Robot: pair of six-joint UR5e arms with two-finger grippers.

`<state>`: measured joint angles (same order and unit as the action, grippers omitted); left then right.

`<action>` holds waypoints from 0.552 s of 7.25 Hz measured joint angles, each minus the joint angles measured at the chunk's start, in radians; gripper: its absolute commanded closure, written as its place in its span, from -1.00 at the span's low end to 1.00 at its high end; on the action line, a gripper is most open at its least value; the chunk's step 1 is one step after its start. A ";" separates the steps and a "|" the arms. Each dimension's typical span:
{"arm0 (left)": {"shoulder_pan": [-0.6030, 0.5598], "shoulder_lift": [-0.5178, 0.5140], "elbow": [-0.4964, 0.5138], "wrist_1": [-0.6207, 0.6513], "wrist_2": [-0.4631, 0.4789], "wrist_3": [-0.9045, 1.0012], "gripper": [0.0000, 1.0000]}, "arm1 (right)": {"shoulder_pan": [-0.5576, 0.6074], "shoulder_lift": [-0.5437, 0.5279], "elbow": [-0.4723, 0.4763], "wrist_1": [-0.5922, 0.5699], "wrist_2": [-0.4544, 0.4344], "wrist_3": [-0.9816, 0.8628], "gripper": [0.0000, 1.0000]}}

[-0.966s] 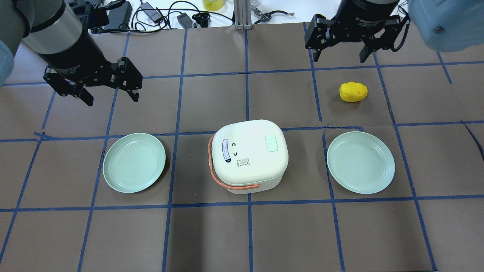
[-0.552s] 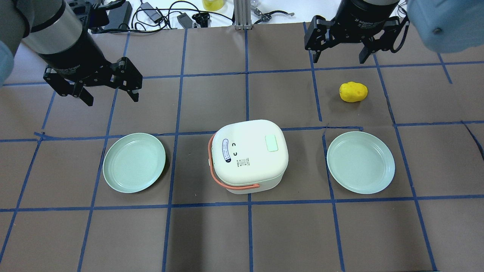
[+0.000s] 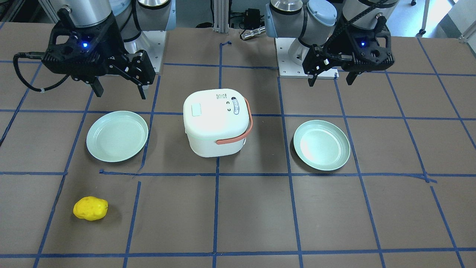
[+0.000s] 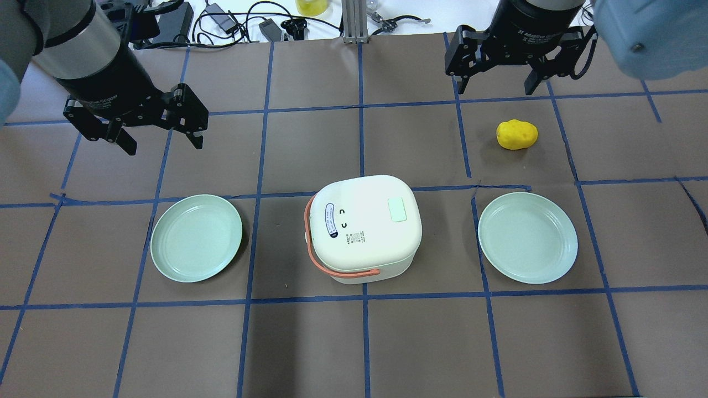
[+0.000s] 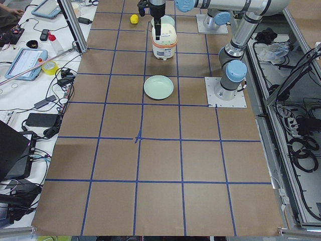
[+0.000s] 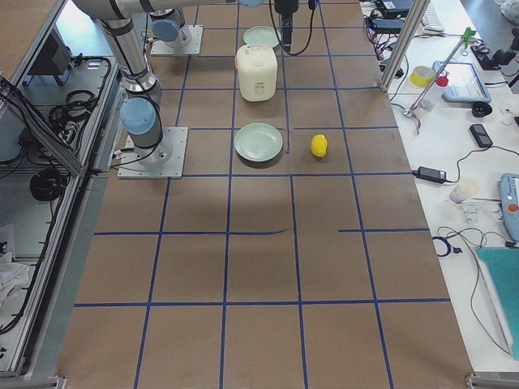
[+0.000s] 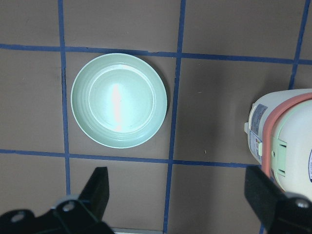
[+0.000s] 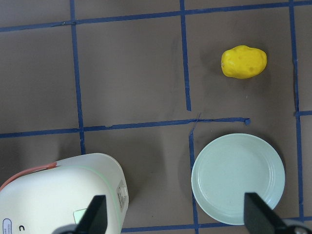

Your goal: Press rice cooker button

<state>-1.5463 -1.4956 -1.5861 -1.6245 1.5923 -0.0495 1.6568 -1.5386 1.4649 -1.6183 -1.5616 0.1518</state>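
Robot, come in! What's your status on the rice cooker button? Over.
Left hand, right hand: open, empty. White rice cooker with orange handle: pale green lid button untouched. Yellow lumpy toy off to the side, nothing blocking.

1. The left arm (image 4: 83,52) comes in from its own side, and from where I stand its wrist is turned straight down.
2. The left gripper (image 4: 165,146) hangs in the air with its jaws spread wide. Its two black fingers (image 7: 99,187) show far apart along the bottom of the wrist view.
3. The right arm (image 4: 534,19) is posed the same way, wrist down, and reaches a little farther forward than the left.
4. The right gripper (image 4: 495,88) is also spread wide, and its fingers (image 8: 96,214) hold nothing.
5. The two grippers are well apart from each other and touch nothing. A small blue light glows on each wrist housing.
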 measured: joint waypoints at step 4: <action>0.000 0.000 0.000 0.000 0.000 0.000 -1.00 | 0.004 0.000 0.002 0.001 0.003 0.001 -0.07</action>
<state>-1.5462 -1.4956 -1.5861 -1.6245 1.5923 -0.0494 1.6603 -1.5383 1.4669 -1.6177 -1.5589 0.1533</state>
